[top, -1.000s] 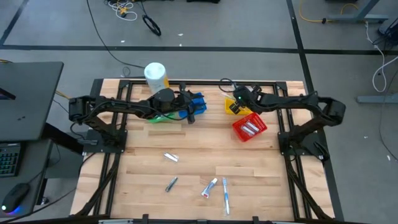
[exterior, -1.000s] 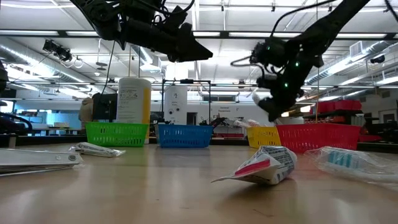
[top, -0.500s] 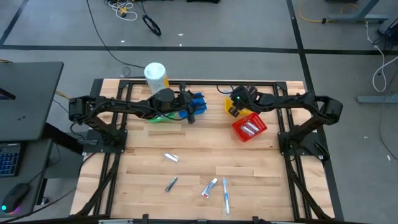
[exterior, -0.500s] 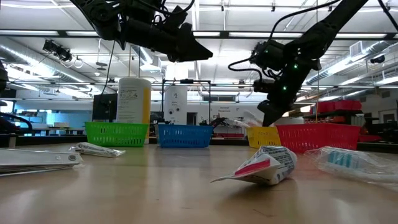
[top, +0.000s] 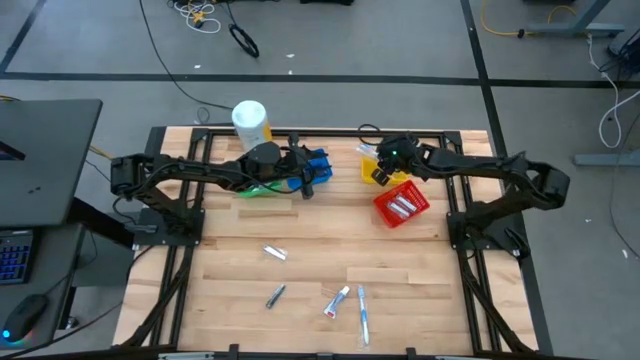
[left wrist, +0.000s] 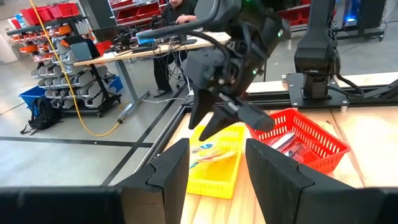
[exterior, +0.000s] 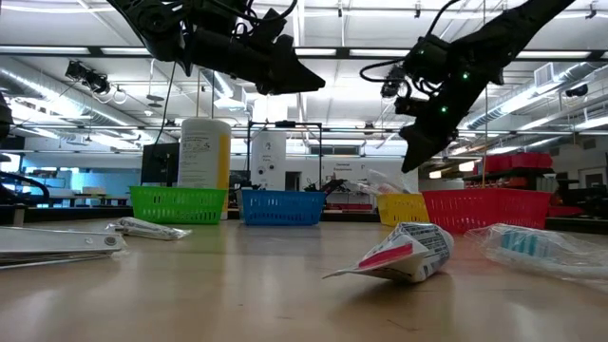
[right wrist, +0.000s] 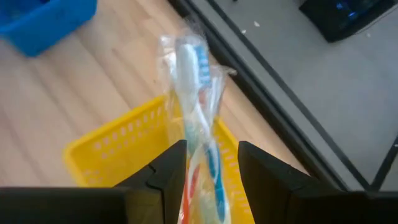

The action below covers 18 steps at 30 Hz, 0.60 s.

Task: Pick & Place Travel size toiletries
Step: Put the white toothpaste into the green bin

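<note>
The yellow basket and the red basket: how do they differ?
The yellow basket lies farther back and holds a wrapped toothbrush; the red basket sits nearer the front, turned askew, and holds silvery tubes. The right gripper hangs over the yellow one, not the red. Both are mesh.

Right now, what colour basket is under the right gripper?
Yellow basket, clearest in the right wrist view.

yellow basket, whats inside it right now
A wrapped toothbrush sticks up out of the yellow basket, between the right pincer's open fingers. Much of the basket floor is in view, and a second item with a red-orange handle shows beside the toothbrush.
</note>
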Available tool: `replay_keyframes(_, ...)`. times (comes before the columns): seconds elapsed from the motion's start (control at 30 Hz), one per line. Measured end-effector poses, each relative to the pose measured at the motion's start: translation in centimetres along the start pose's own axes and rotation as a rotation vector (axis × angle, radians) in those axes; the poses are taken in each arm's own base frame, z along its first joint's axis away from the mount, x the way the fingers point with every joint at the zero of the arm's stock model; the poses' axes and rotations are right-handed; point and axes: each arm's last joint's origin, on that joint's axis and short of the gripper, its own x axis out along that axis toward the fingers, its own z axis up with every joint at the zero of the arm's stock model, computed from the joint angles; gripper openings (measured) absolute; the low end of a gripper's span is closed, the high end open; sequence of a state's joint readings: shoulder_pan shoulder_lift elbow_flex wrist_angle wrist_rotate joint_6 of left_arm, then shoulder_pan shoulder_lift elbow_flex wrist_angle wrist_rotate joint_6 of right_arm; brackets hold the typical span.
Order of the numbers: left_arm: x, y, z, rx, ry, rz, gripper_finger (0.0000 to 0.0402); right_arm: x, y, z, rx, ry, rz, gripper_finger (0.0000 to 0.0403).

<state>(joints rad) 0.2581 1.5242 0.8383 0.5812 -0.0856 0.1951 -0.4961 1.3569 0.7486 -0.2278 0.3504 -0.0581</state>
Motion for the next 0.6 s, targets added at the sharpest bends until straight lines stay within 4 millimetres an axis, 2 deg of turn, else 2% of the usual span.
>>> replay_keyframes(0.43,0.0,0.0,0.0,0.0,0.0,0.0,0.0167,-1.0,-0.4,1.4,0.01,-0.147,0.004,0.0156)
replay_keyframes(0.6,0.0,0.0,0.0,0.0,0.0,0.0,0.0167,-1.1,-0.2,2.0,-0.031,-0.214,0.079,0.0156)
